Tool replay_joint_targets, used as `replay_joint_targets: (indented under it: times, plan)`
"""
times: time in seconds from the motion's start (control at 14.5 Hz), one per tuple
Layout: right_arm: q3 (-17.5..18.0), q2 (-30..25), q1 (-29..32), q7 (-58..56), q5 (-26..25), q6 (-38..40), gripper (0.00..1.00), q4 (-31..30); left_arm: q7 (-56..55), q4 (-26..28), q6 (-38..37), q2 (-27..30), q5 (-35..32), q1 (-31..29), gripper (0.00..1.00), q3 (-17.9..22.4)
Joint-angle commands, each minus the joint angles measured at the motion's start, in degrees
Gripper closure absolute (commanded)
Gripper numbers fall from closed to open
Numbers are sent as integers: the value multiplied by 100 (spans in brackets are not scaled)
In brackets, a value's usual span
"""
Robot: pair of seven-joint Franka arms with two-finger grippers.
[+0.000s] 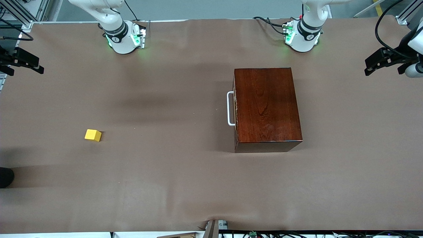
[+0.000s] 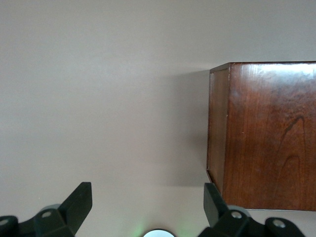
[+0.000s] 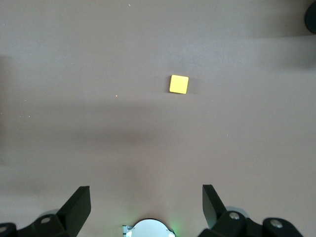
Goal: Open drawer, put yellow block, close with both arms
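You see the drawer (image 1: 235, 109) fully shut inside its dark reddish-brown wooden box (image 1: 267, 105), which stands toward the left arm's end of the table, nearer the edge where the bases stand; its white U-shaped handle (image 1: 230, 108) faces the right arm's end. The yellow block (image 1: 93, 135) lies alone toward the right arm's end, nearer the front camera than the box and well apart from it. The left gripper (image 2: 147, 207) and right gripper (image 3: 146, 207) hang spread wide and empty, the left high beside the box, the right over the cloth with the block in sight, so the handle probably falls to your left arm, the block to your right.
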State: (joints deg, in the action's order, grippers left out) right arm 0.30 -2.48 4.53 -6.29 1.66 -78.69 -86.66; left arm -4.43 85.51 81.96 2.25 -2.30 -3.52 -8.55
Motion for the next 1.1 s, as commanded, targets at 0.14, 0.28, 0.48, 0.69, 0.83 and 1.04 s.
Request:
replay_joint_targets:
  times: [0.14,0.28,0.48,0.69,0.83,1.04]
  plan:
    - [75,-25,118,-13,18,38,0,-17,30,-157,-119,-119,204,114,0,-190]
    - [75,-25,118,-13,18,38,0,-17,-31,-166,-119,-180,204,158,0,-322]
    - [75,-25,127,-13,18,38,0,-17,-234,-166,-119,-382,274,237,0,-612]
    - [75,-25,127,-13,18,38,0,-17,-269,-175,-93,-724,274,430,0,-893]
    - [75,-33,118,-13,18,38,0,-17,-339,-253,3,-1005,257,728,0,-990]
    - [75,-25,118,-13,18,38,0,-17,-804,-561,161,-1567,213,1290,0,-990]
